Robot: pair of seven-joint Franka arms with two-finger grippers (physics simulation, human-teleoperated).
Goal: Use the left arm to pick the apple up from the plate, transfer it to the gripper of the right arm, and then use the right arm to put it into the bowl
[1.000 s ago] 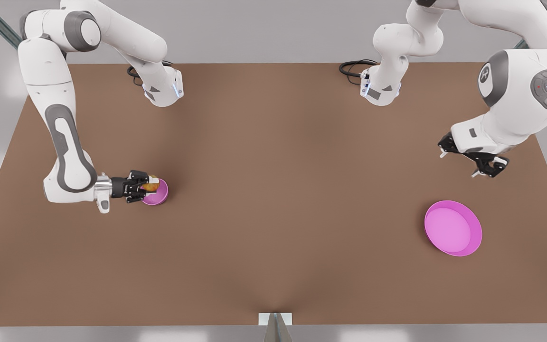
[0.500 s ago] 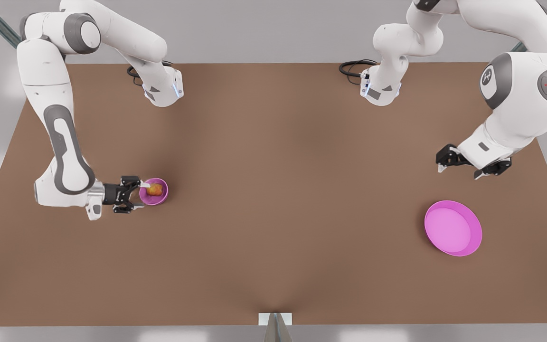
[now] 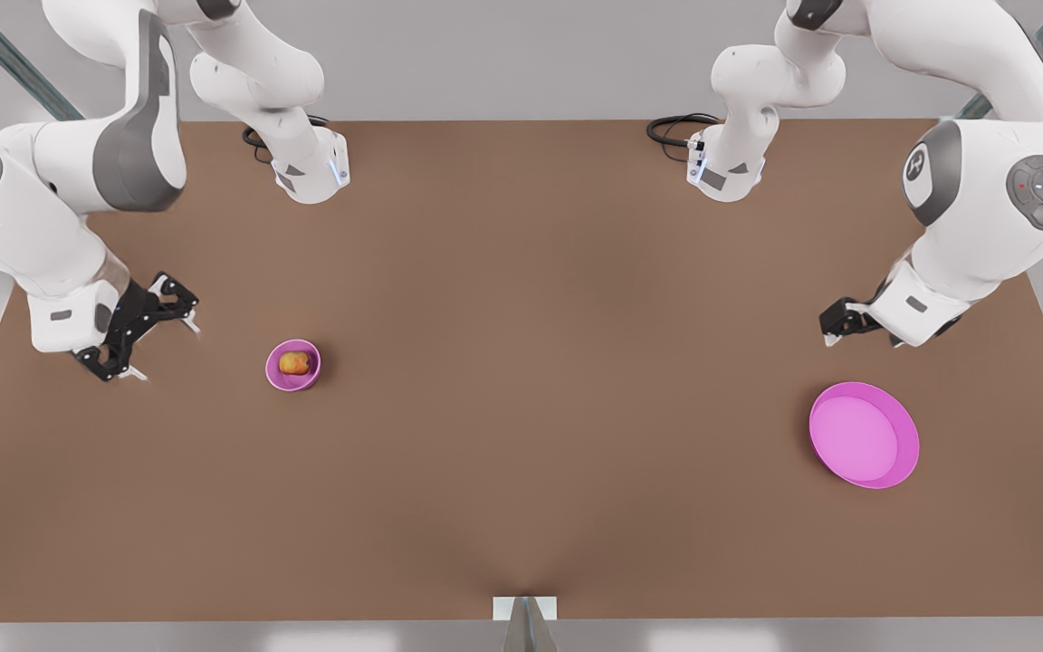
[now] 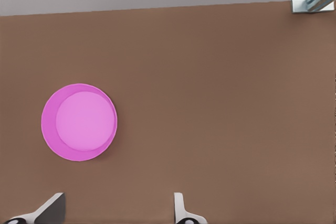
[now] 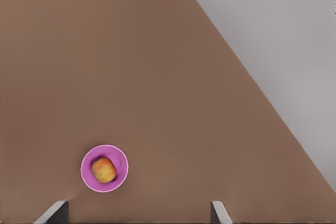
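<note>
I have the apple [image 3: 294,363] sitting inside the bowl [image 3: 309,378], the small deep one on the front view's left side of the counter [image 3: 521,407]. Nothing touches the fruit. In the right wrist view the apple [image 5: 104,170] rests in the bottom of the bowl [image 5: 121,174].

My right pincer [image 3: 137,330] hangs above the counter on the front view's left, near the bowl but clear of it, on the side toward the counter's edge. Its fingers are spread apart and empty; in its own wrist view I see one fingertip [image 5: 52,212] on either side with bare counter between them.

My left pincer [image 3: 856,319] hangs on the front view's right, above the counter and near the plate [image 3: 902,426], not touching it. In the left wrist view its fingers [image 4: 179,211] stand well apart with nothing between them, so it is open and empty as well. The plate [image 4: 50,129] has nothing on it.

So, as I read it, the pickup, the handover and the drop into the bowl all look finished: fruit in the bowl, plate bare, both arms free. I see nothing left of the task itself; what remains, I judge, is only parking the two arms.
</note>
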